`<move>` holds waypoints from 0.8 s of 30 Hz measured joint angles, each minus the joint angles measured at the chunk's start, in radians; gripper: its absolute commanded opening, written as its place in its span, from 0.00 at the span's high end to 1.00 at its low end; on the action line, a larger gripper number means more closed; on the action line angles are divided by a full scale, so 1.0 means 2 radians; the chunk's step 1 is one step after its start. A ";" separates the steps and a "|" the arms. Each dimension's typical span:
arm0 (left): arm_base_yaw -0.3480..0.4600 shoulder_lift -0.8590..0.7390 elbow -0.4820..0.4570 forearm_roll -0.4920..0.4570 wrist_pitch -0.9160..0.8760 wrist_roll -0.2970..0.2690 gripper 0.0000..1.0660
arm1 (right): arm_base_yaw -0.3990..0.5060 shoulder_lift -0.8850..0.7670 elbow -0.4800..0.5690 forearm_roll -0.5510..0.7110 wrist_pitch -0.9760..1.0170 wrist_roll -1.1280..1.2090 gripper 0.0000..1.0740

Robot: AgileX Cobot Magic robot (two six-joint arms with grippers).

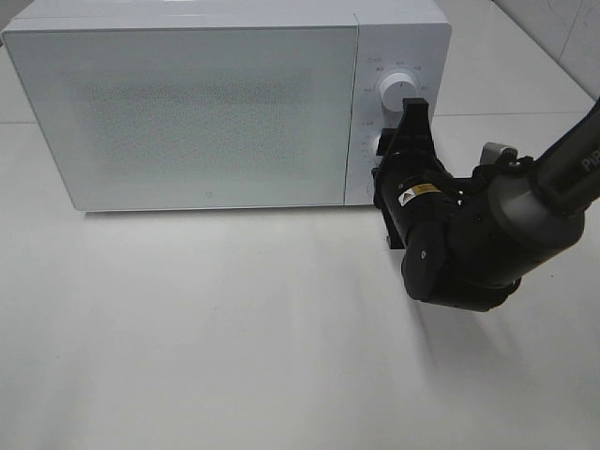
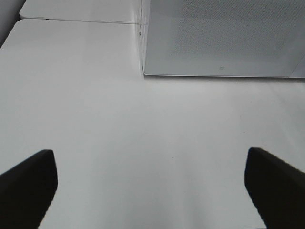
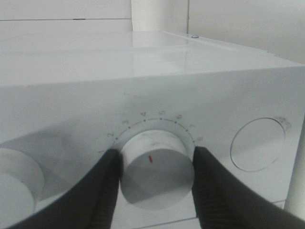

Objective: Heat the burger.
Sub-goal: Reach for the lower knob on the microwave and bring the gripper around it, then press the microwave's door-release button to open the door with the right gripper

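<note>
The microwave's (image 1: 398, 42) white casing looked smooth and glossy, its door (image 1: 187, 103) finely dotted. The dial (image 3: 157, 171) was smooth white plastic; the black fingers (image 3: 107, 191) matt, ribbed; the tabletop (image 1: 234, 328) smooth, faintly sheened.

We find the microwave (image 1: 234, 14) standing at the back of the worktop (image 1: 234, 347). Its door (image 1: 187, 108) takes up the left and middle of the front, and the control panel (image 1: 403, 47) is at the right end. On that panel the upper knob (image 1: 393, 90) sits directly above the lower knob (image 3: 157, 176). The right pincer (image 3: 156, 162) reaches in from the front right, with one finger touching each side of the lower knob. The left pincer (image 2: 150, 155) hangs over the worktop before the microwave's left front corner.
</note>
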 measured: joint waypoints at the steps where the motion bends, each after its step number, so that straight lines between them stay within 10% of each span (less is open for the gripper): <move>1: 0.000 0.000 0.000 0.000 0.000 0.000 0.06 | 0.000 0.000 0.000 0.000 0.000 -0.001 0.69; 10: 0.000 0.000 0.000 0.000 0.000 0.000 0.06 | 0.000 0.000 0.000 0.005 0.000 -0.013 0.63; 24: 0.000 0.000 0.000 0.000 0.000 0.000 0.06 | 0.011 -0.001 -0.009 -0.033 -0.006 -0.063 0.28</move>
